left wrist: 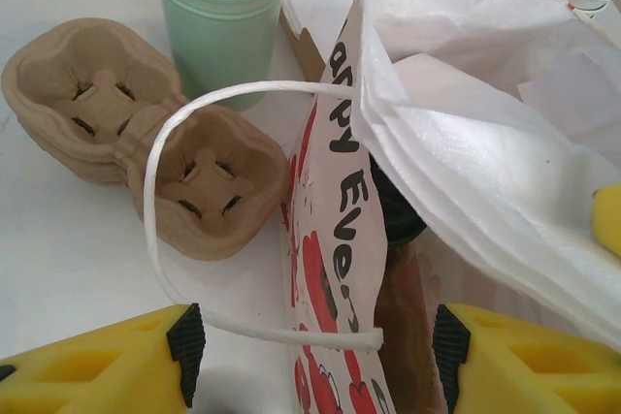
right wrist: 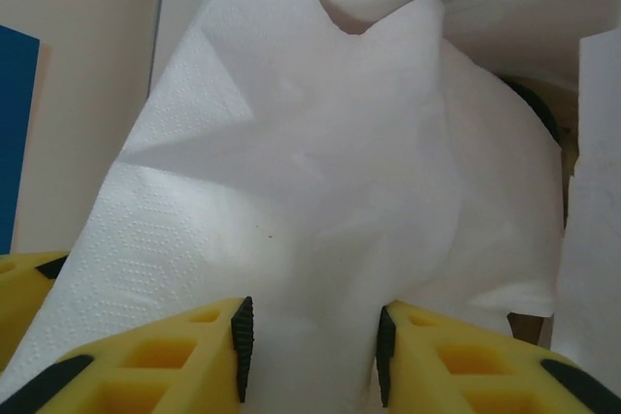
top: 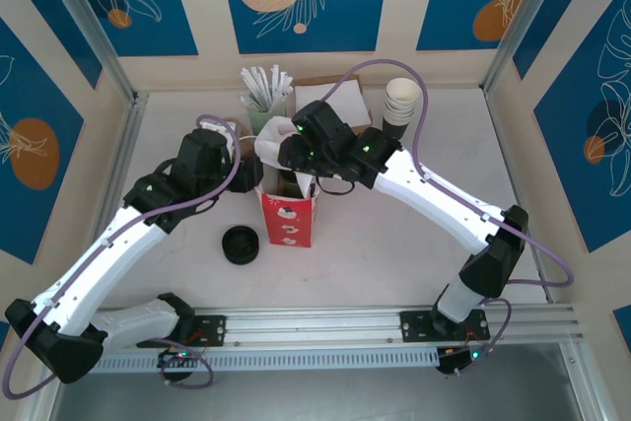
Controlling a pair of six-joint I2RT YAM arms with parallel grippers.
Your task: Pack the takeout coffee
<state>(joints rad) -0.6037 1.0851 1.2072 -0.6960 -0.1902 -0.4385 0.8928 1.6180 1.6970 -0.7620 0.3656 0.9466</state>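
- Left pincer (top: 248,173), overhead view: sits at the left flank of the red-and-white paper bag (top: 288,219), which stands upright mid-table
- Right pincer (top: 279,150) is over the bag mouth, a wad of white napkins (top: 274,133) between its open fingers
- Low stack of black lids (top: 242,244) on the table just left of the bag; stack of cream cups (top: 401,103) well apart at back right; green tumbler (top: 266,110) of wrapped sticks behind the bag
- Left wrist view: left pincer (left wrist: 318,341) is spread wide, yellow fingers (left wrist: 97,366) either side of the bag (left wrist: 335,239) wall, pads not pressing it; the white cord handle (left wrist: 155,191) loops out to the left, its lower run passing between them
- Takeout coffee (left wrist: 396,212) is down inside the bag: a slice of its black lid shows in the gap between the bag wall and the napkins (left wrist: 485,143); cup sides hidden
- Pulp cup carriers (left wrist: 126,133) lie on the table left of the bag, green tumbler (left wrist: 221,36) just behind them
- Right wrist view: right pincer (right wrist: 310,341) is part open around the napkins (right wrist: 320,172), paper bunched between both pads and fanning upward
- Dark curved edge (right wrist: 536,109) at far right behind the paper, too hidden to name
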